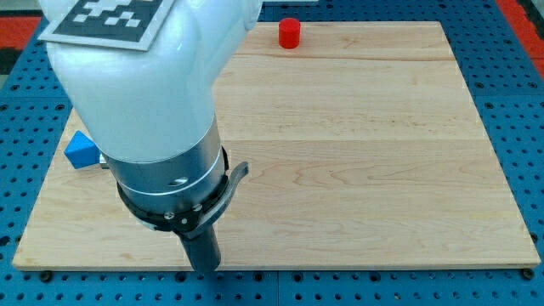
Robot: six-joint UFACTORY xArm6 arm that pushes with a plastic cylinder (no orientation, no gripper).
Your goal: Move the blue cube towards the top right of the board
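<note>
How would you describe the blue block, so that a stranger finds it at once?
Start at the wooden board and go to its edge at the view's left. The blue triangular block sits there, beside the white arm. It is the only blue block in view; the red cylinder stands far off, at the view's top.

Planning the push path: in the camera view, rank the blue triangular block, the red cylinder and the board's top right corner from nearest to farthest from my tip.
1. blue triangular block, at the board's left edge, up-left of my tip.
2. red cylinder, at the top edge.
3. board's top right corner, farthest.
</note>
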